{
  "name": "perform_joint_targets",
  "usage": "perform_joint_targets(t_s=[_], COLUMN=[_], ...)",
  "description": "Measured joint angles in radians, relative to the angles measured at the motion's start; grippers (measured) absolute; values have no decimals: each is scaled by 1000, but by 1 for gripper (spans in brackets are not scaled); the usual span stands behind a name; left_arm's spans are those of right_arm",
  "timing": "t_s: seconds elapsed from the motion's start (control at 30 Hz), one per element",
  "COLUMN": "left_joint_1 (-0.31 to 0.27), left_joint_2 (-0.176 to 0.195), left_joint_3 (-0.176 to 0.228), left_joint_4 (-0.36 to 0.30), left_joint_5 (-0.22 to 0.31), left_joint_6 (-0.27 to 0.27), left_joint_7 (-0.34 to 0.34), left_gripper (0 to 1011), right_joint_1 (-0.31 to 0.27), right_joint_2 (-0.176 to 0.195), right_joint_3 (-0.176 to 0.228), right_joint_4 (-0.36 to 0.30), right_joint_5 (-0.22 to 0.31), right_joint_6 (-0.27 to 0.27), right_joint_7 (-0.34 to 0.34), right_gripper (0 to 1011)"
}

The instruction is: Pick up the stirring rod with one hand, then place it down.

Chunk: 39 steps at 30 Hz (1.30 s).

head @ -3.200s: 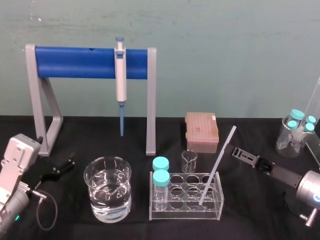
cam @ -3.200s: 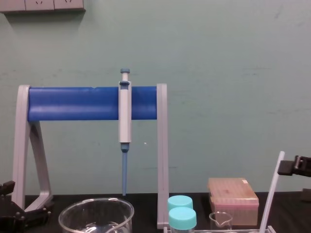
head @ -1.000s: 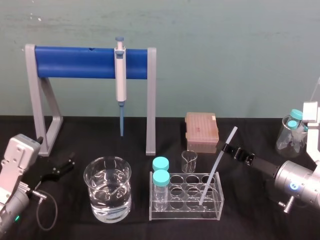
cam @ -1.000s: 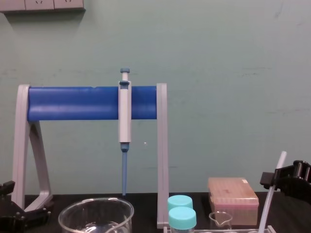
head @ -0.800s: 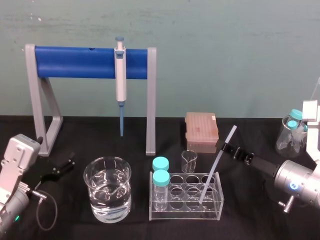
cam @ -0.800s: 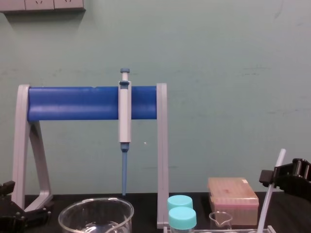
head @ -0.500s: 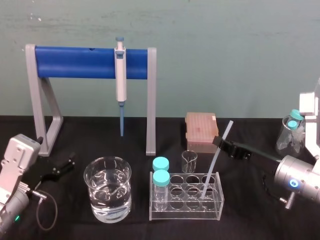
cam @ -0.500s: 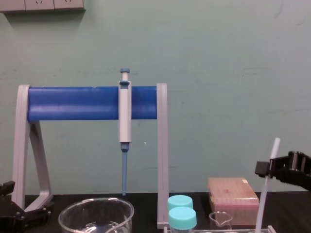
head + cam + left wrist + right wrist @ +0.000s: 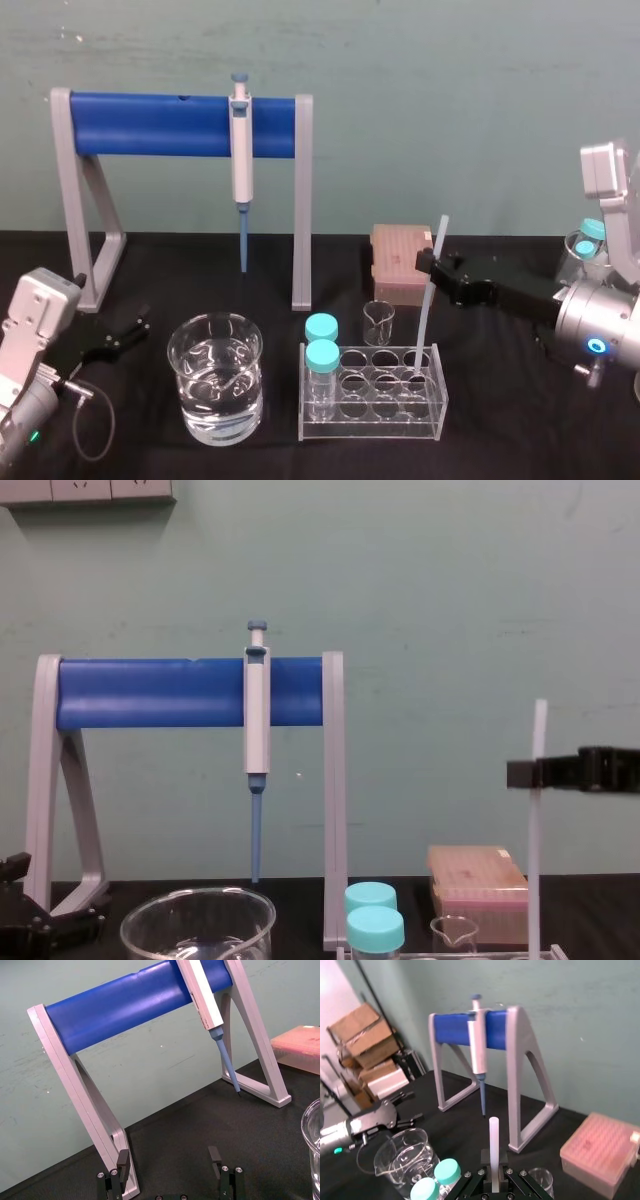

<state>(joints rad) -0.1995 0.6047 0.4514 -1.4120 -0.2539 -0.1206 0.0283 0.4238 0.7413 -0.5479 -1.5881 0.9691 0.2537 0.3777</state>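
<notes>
I can read no lettering, number or brand on my pipette (image 9: pixel 241 150), its stand (image 9: pixel 150 125), the pink box (image 9: pixel 400 262) or the vials (image 9: pixel 322 355).

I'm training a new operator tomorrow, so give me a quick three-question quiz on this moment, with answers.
1. True or false: the right gripper holds the stirring rod nearly upright.
2. Where is the rod's lower end? A) in the water beaker B) inside the test tube rack C) on the pink tip box
3. Which gripper sits idle on the table at the robot's left, fingers open?

Key: 1 true. 2 B. 3 the left gripper.
</notes>
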Motion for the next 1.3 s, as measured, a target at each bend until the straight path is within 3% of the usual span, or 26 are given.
perform_joint_targets(t_s=[0.27,0.7,1.3], left_joint_1=[0,0,0], left_joint_2=[0,0,0], left_joint_3=[0,0,0], left_joint_4=[0,0,0], left_joint_5=[0,0,0], left_joint_6=[0,0,0], left_joint_7=[0,0,0], left_gripper=[1005,1005,1005], right_joint_1=[33,24,26], right_joint_2=[38,72,70], right_joint_3=[10,103,95], right_joint_4=[-49,-114,-108], right_joint_5=[-84,-94,-94], right_joint_6=[-17,-39,-39], right_joint_7=[41,50,50], right_gripper=[71,71,71])
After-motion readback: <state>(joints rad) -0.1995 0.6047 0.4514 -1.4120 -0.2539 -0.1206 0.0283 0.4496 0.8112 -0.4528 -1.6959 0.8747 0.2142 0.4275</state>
